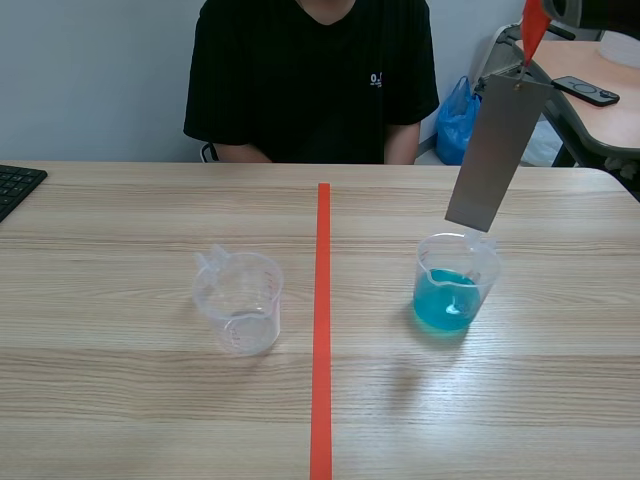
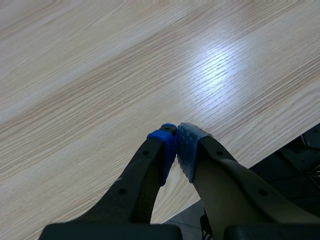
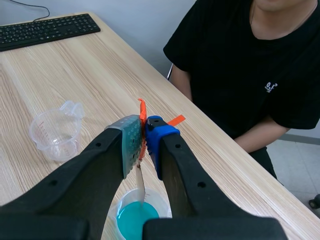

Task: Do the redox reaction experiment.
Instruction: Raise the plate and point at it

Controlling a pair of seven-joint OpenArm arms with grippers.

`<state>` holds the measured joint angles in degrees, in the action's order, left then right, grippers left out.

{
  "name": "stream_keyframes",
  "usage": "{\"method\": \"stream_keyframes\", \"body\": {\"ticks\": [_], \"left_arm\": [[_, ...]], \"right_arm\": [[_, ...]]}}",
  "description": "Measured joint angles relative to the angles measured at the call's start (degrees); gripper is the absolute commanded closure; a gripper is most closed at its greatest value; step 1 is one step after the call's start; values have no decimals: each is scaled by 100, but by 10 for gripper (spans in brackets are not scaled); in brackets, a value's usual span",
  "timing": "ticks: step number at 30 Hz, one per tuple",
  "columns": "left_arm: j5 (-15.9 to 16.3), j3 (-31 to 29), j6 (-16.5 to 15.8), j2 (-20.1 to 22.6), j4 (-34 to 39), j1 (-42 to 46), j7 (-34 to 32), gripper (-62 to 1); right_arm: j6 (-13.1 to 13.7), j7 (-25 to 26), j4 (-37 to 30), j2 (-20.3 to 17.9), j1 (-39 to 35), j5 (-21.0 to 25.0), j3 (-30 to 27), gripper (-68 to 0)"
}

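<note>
One dip seems next: the right end effector (image 3: 144,135), clamped on the orange-red clip (image 3: 142,107) of a flat grey metal strip (image 1: 497,150), should lower it into the clear plastic beaker of blue liquid (image 1: 488,268) beneath.

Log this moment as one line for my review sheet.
left fingers: shut, empty | right fingers: shut on orange clip | grey strip: hanging over blue-liquid cup | clear cup: empty
</note>
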<state>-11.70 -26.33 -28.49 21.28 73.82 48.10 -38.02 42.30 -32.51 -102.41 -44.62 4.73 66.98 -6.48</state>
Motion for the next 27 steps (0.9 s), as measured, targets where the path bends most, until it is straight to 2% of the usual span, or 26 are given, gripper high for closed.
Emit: {"method": "stream_keyframes", "body": {"ticks": [15, 20, 24, 27], "left_arm": [[109, 0, -20, 114, 0, -17, -9, -31], [122, 9, -439, 313, -22, -424, 0, -31], [127, 26, -890, 658, -31, -1134, 0, -31], [192, 286, -1115, 964, -105, -1773, 236, -31]], "right_arm": [[2, -20, 0, 0, 0, 15, 0, -15], [2, -20, 0, 0, 0, 15, 0, -15], [2, -20, 0, 0, 0, 13, 0, -15], [2, -20, 0, 0, 0, 13, 0, -15]]}}
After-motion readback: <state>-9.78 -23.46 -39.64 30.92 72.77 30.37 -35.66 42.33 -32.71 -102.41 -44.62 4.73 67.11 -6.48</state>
